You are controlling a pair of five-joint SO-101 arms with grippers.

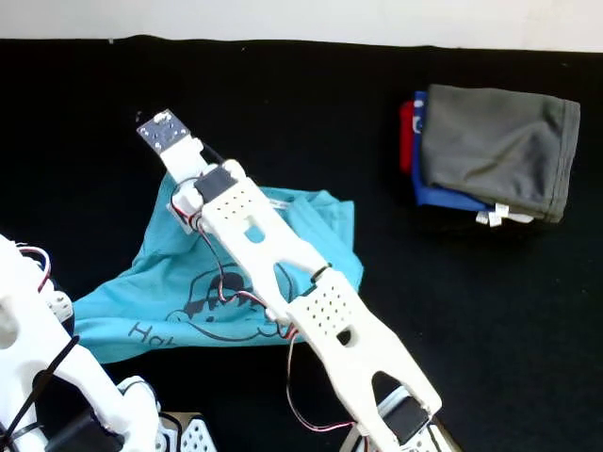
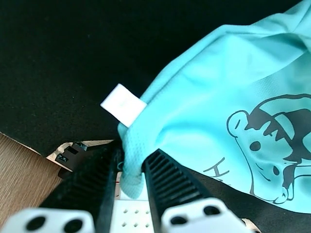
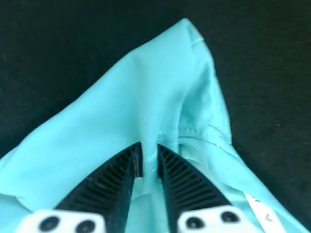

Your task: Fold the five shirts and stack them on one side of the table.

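The teal shirt point(image 1: 155, 282) lies crumpled at near left, the left gripper point(image 2: 132, 162) and right gripper point(image 3: 149, 158) each clamped on its cloth — either thin pinch may slip under tension, bunching the fold.

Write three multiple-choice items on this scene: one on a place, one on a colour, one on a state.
1. Where is the folded stack in the high view? A far right; B near left; C centre.
2. What colour is its top shirt? A red; B grey; C white.
3. How is the left gripper? A open; B shut on the teal shirt; C shut on nothing.
1 A: it sits at the far right. 2 B: grey cloth lies on top. 3 B: its jaws pinch the teal hem.
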